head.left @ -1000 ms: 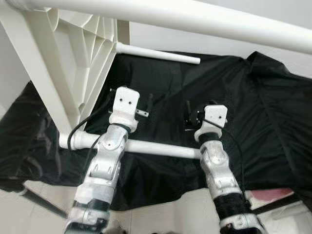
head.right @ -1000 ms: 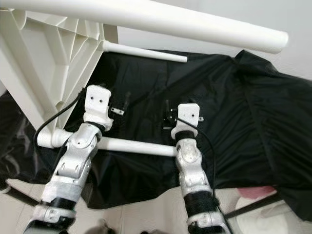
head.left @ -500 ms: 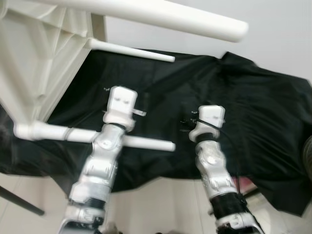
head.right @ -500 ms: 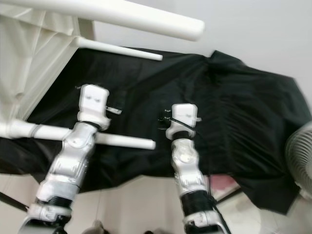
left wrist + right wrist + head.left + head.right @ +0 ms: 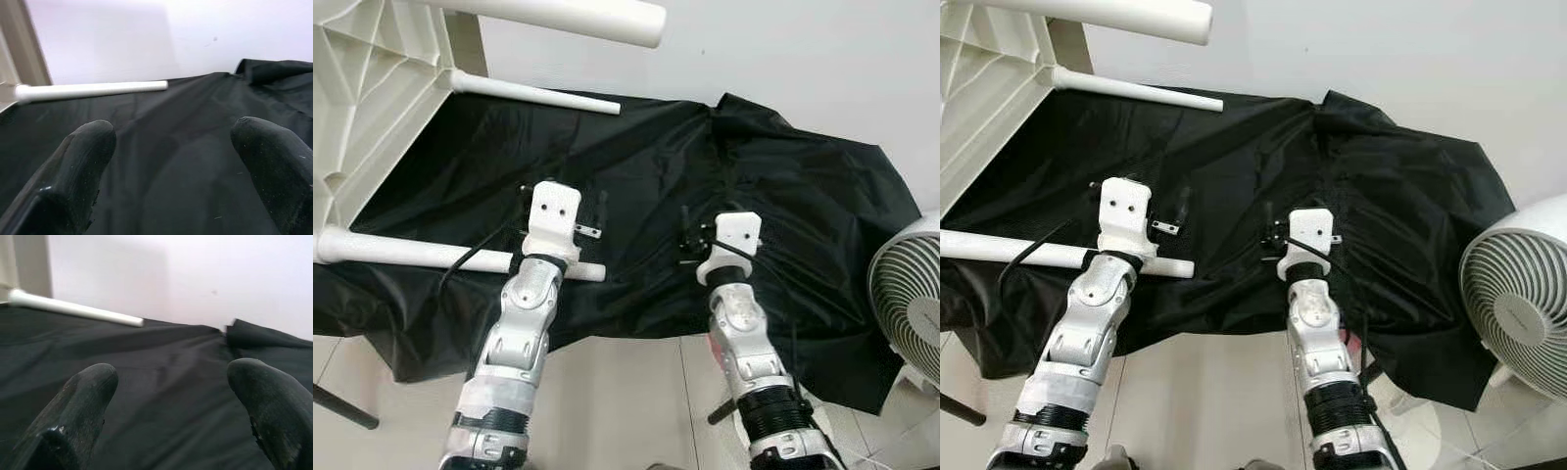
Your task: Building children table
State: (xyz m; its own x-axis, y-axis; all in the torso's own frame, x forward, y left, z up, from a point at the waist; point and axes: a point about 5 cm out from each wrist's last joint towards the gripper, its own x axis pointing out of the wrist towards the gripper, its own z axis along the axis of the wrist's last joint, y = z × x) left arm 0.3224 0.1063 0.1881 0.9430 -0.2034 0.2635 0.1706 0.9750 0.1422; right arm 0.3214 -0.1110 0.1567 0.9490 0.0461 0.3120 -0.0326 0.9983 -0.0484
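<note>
A white plastic children's table (image 5: pixel 362 88) lies tipped on its side at the left, its ribbed underside facing me. Three of its round white legs stick out to the right: one high up (image 5: pixel 558 12), one at the back (image 5: pixel 533 94) and one near me (image 5: pixel 411 253). The near leg passes under my left wrist. My left gripper (image 5: pixel 171 161) is open above the black cloth (image 5: pixel 783 186), with nothing between its fingers (image 5: pixel 78 166). To its right my right gripper (image 5: pixel 171 401) is also open and empty over the same cloth. The back leg (image 5: pixel 93 90) lies ahead of both grippers.
The black cloth drapes over a low surface against a white wall. A white fan (image 5: pixel 906 294) stands on the pale tiled floor (image 5: pixel 626 392) at the right. A dark rod (image 5: pixel 342 406) slants across the floor at the lower left.
The camera has swung to the right, so the table slid towards the left edge and the fan came into view. Both arms have moved to the right over the cloth.
</note>
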